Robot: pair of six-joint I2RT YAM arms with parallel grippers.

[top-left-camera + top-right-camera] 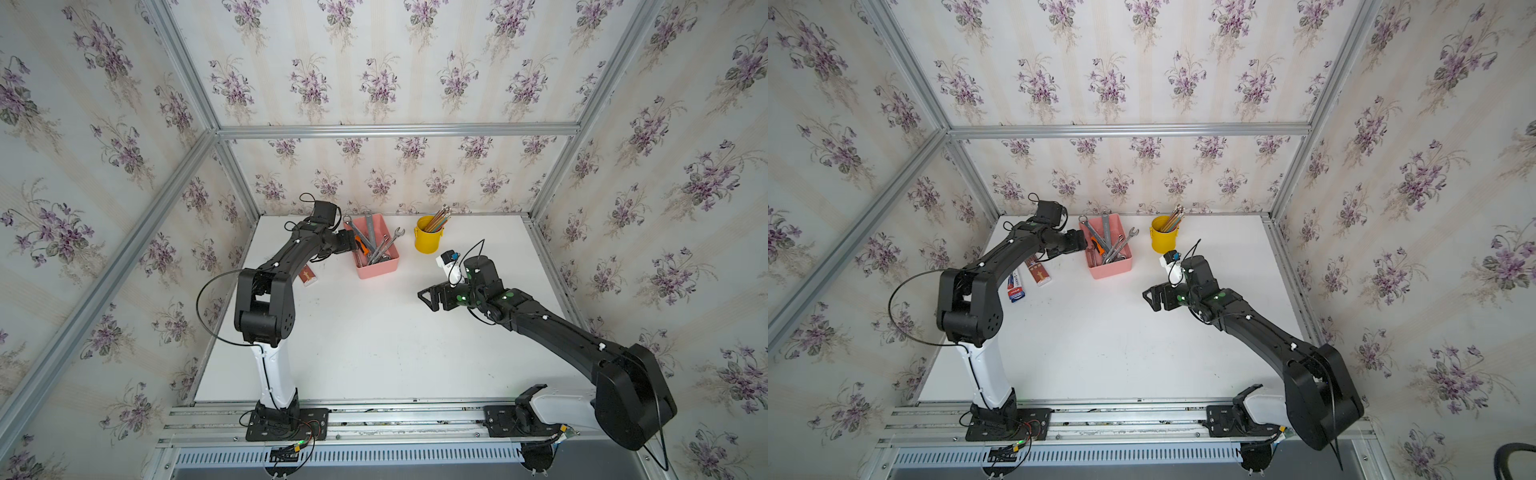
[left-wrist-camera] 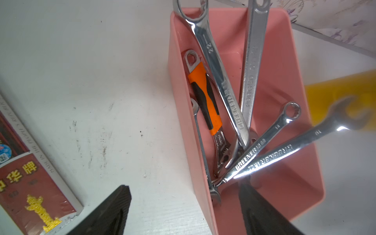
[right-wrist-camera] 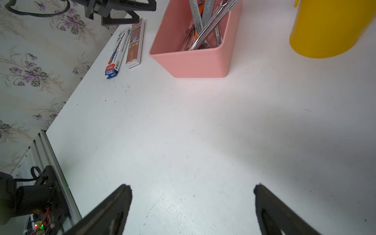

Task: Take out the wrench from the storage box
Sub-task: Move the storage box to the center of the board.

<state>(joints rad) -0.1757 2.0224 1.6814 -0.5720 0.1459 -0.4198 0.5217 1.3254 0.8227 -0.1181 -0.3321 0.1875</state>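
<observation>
The white worktop (image 1: 374,353) carries everything. The left arm (image 1: 266,299) reaches from the front edge toward the back left corner. Its left gripper (image 2: 184,189) hangs released at the salmon-pink storage box (image 1: 378,269). In the left wrist view one finger (image 2: 114,205) is over bare worktop outside the box's long wall. The other overlaps the box in that view but is still outside it, with nothing clasped. The right arm (image 1: 582,345) leans in from the front right corner. The right gripper (image 3: 191,187) is spread wide above bare worktop near the middle, well apart from the box.

The storage box sits near the back edge, left of centre. Just to its right stands a yellow cup (image 1: 428,243) of pencils (image 1: 437,218). Two flat cartons (image 1: 1040,272) lie by the left edge.

All the wrenches are in the box. Two large chrome wrenches (image 2: 213,61) lean out over its end nearest the back edge, and two slimmer wrenches (image 2: 272,130) fan out beside them. An orange-handled adjustable wrench (image 2: 205,97) lies low inside.
</observation>
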